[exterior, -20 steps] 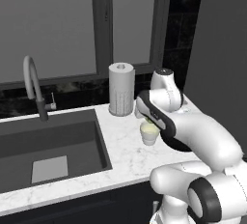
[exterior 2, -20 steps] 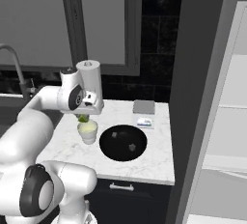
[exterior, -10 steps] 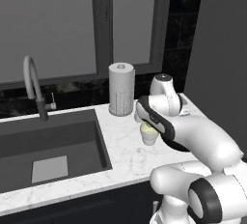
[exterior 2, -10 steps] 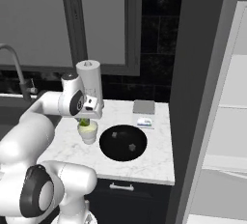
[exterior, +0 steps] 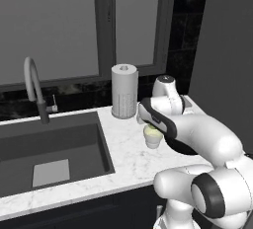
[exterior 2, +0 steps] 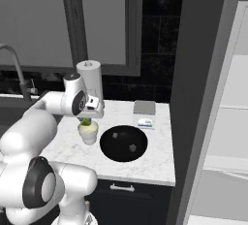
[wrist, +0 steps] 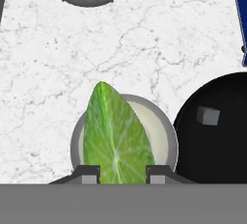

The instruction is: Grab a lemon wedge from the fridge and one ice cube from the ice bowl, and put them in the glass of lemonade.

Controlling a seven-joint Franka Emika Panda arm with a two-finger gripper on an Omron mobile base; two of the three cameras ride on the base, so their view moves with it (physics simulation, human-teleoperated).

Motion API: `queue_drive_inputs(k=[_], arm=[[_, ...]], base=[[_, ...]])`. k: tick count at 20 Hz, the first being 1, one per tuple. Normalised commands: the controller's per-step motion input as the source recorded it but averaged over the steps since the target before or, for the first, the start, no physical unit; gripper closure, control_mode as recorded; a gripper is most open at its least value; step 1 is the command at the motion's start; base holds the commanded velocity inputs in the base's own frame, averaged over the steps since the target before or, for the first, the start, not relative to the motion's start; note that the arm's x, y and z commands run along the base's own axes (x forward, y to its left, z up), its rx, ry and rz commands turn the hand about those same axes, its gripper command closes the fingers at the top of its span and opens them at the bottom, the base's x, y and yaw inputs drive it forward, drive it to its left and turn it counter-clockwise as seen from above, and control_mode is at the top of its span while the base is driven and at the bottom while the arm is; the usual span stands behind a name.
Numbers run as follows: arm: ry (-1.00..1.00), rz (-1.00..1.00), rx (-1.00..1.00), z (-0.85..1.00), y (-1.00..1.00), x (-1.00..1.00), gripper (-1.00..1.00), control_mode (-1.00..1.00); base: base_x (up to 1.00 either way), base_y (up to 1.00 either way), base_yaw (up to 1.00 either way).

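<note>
The gripper is clamped on the lemon wedge, which hangs directly above the glass of lemonade and hides most of the pale liquid in the hand view. In the left base view the arm's forearm covers most of the ice bowl. The arm reaches forward over the marble counter, wrist bent down so the hand points at the glass. Just right of the glass sits the ice bowl, nearly touching it, with two small cubes inside. Behind the glass stands the tall grey perforated cylinder. Well right of the glass, the fridge stands open.
</note>
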Motion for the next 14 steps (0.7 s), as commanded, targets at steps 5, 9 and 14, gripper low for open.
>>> queue_drive_inputs(k=[5, 9, 14], arm=[[0.0, 0.0, 0.0, -0.03, 0.0, 0.0, 1.0, -1.0], [0.0, 0.0, 0.0, 0.0, 0.0, 0.0, -1.0, -1.0], [0.0, 0.0, 0.0, 0.0, 0.0, 0.0, -1.0, -1.0]], base=[[0.0, 0.0, 0.0], [0.0, 0.0, 0.0], [0.0, 0.0, 0.0]])
